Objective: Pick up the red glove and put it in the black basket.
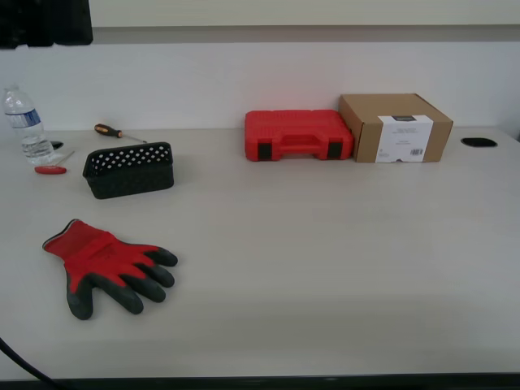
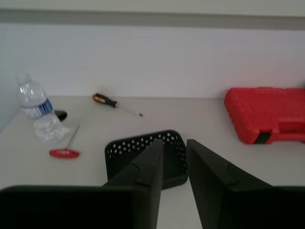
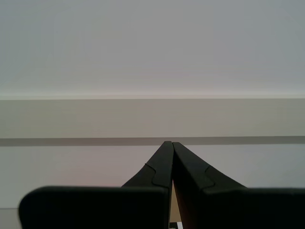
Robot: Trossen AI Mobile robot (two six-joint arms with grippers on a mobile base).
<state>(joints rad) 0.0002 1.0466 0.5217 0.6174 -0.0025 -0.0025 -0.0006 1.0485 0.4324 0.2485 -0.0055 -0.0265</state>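
The red glove lies flat on the table at the front of the exterior view's left, with its dark fingers spread. The black basket stands upright and empty behind it. The basket also shows in the first wrist view, just beyond my first gripper. That gripper is empty, with its jaws a narrow gap apart. The glove is out of the first wrist view. My second gripper is shut on nothing and faces the wall. One gripper partly shows in the exterior view.
A red plastic tool case and a brown cardboard box stand at the back. A water bottle, an orange-handled screwdriver and a small red-handled tool lie at the back of the exterior view's left.
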